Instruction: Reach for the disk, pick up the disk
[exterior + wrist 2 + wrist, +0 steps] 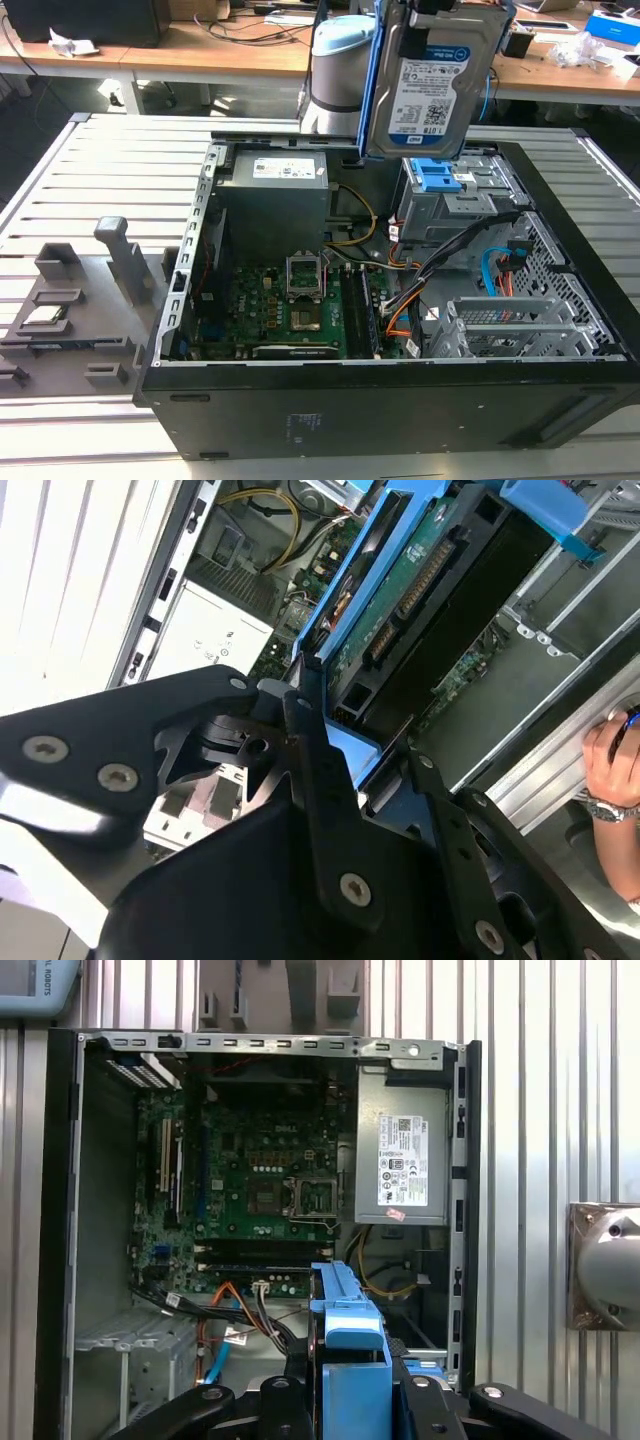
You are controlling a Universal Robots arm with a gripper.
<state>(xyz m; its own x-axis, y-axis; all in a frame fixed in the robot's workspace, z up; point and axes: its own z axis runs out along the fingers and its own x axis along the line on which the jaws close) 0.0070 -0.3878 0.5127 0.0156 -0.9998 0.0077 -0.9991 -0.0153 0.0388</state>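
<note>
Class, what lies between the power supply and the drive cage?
In the exterior view, yellow and black cables run between the power supply and the drive cage.

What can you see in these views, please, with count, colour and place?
table: one, pale grey, slatted
computer case: one, black, lying open on the table
the disk: one, silver with a blue frame, held upright above the computer case
power supply: one, grey, inside the computer case
motherboard: one, green, on the case floor
drive cage: one, grey with blue tabs, below the disk
fixture: one, grey, on the table at the exterior view's left
hand: one, a person's, with a wristwatch, in the second wrist view
robot arm: one, grey and light blue, behind the computer case
gripper: one, black, shut on the disk's blue frame
</note>
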